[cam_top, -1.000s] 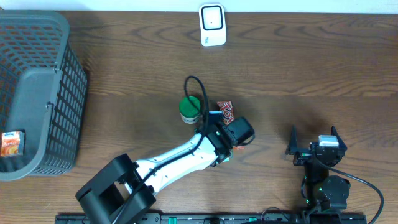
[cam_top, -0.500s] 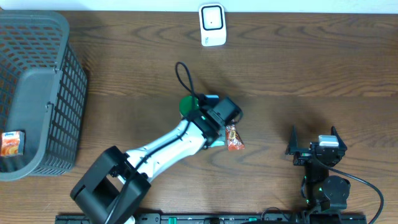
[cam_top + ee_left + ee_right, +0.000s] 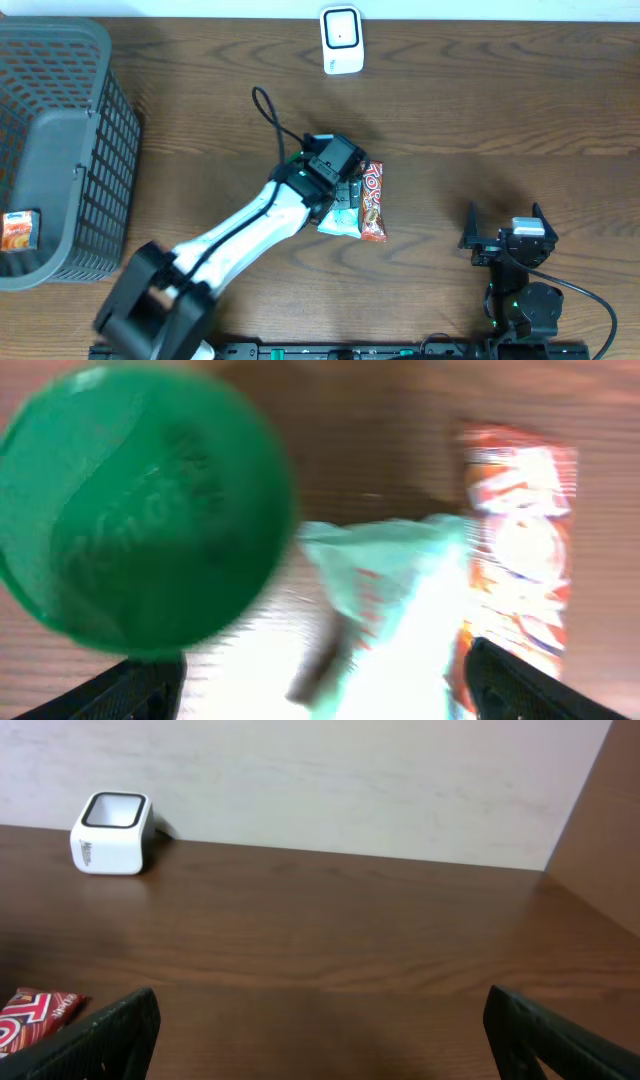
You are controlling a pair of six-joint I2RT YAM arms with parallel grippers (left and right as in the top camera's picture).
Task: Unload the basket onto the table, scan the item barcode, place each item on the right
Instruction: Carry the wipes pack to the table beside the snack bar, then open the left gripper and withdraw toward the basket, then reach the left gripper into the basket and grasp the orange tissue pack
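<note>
Far left there's a grey basket (image 3: 75, 140) with a small orange packet (image 3: 18, 232) in its corner. Middle of the table (image 3: 520, 120), the left gripper (image 3: 345, 192) hangs low over a little cluster with its fingers spread wide and nothing between them. From its own camera you get a round green tub (image 3: 140, 510) on one side, a pale packet (image 3: 390, 590) in the middle and the red snack bar (image 3: 372, 202) on the other, lying flat and touching the packet's edge. The white scanner (image 3: 341, 40) sits at the far edge, well apart from all that. Over on the right, the right gripper (image 3: 503, 232) is parked wide open too, holding nothing.

My read: this is the letting-go stage – nothing is in hand any more, so no scan. Next it needs to move clear of the packet without dragging it or its neighbour, leaving them on the table. Can't see a barcode on the upper face, so it may need turning – tricky bit, I reckon
</note>
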